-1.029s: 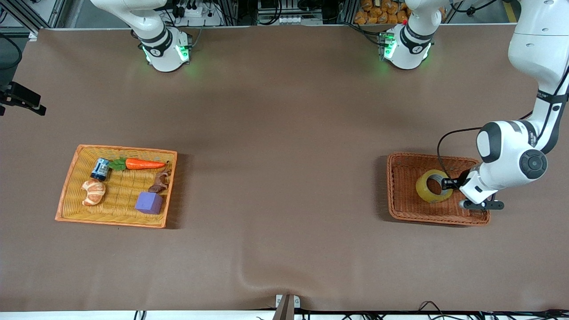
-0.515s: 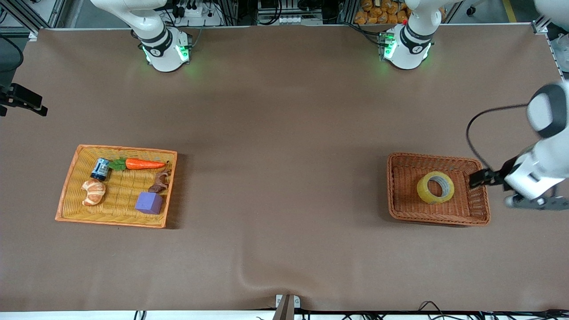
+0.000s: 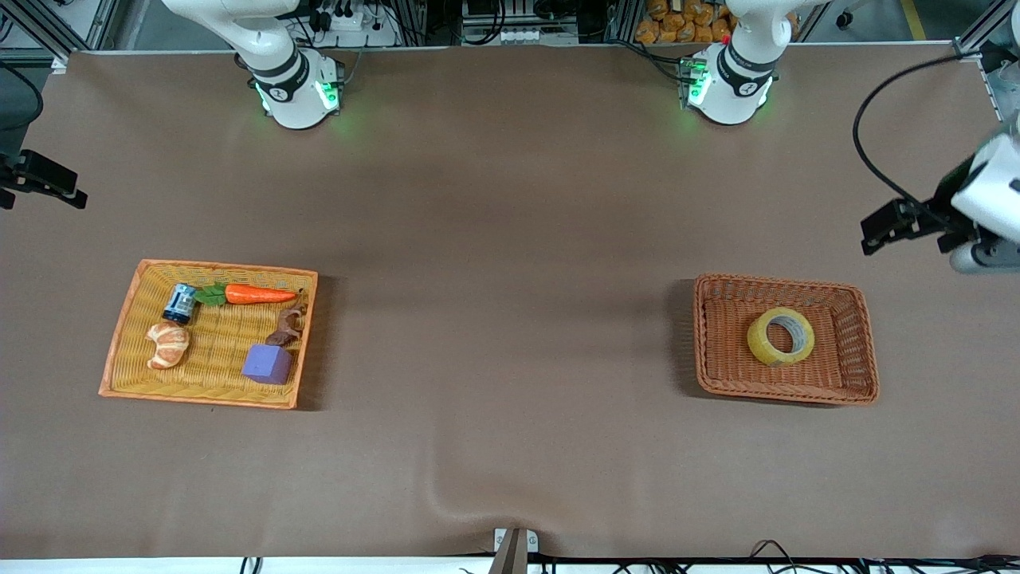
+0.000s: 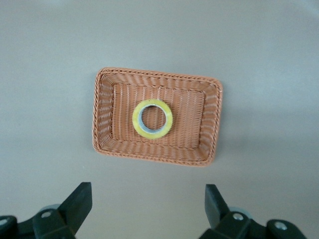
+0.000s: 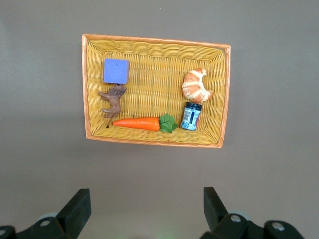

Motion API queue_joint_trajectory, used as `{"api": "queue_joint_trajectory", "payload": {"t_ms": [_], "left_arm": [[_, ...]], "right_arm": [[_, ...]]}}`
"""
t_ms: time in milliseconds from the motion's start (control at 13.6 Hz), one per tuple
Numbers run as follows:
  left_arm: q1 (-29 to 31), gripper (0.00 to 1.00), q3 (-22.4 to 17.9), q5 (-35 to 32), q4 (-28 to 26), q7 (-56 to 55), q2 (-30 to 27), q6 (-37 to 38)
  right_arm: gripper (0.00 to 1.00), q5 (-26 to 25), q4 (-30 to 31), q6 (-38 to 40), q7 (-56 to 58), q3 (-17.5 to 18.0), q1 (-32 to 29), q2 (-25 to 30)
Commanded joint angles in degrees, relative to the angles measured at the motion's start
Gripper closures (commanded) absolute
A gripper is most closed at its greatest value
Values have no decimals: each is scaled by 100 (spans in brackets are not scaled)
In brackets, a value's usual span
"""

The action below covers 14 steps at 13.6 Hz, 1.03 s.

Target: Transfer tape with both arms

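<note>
The tape (image 3: 781, 336), a yellowish ring with a grey core, lies flat in the brown wicker basket (image 3: 709, 335) at the left arm's end of the table. It also shows in the left wrist view (image 4: 152, 119), inside the same basket (image 4: 102, 119). My left gripper (image 4: 147, 199) is open and empty. It hangs high (image 3: 984, 257) over bare table beside the basket, at the table's edge. My right gripper (image 5: 147, 199) is open and empty, high over the table beside the yellow basket (image 5: 224, 94). It is at the left edge of the front view.
The yellow basket (image 3: 127, 319) at the right arm's end holds a purple cube (image 3: 267, 363), a carrot (image 3: 259, 294), a croissant (image 3: 168, 344), a small blue jar (image 3: 180, 303) and a brown figure (image 3: 288, 325). A cloth ridge (image 3: 454, 498) rises near the front edge.
My left gripper has left the tape in the brown basket and risen away toward the table's edge. The tape, tilted before, now lies flat.
</note>
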State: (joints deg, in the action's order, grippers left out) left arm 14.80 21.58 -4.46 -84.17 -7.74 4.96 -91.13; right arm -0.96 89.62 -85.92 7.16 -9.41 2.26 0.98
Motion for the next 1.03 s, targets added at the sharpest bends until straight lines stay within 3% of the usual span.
{"api": "queue_joint_trajectory", "payload": {"t_ms": [0,441,515,662,956], "left_arm": [[85,0,31,331,-144,-105,-275,104],[59,0,-74,384,-135,-26,-355,192],[-211,0,-344,393,-161,-17,-407,192],[-1290,0,-1406,393,-162,-26,-417,261],[-1392,0,-1542,385,-135,236,-373,332]], "right_arm": [[0,96,-41,49,75,44,-129,-10],[0,104,-41,49,75,44,-138,-27],[0,104,-41,49,75,44,-138,-27],[0,104,-41,49,83,44,-147,-27],[0,104,-41,40,83,44,-147,-54]]}}
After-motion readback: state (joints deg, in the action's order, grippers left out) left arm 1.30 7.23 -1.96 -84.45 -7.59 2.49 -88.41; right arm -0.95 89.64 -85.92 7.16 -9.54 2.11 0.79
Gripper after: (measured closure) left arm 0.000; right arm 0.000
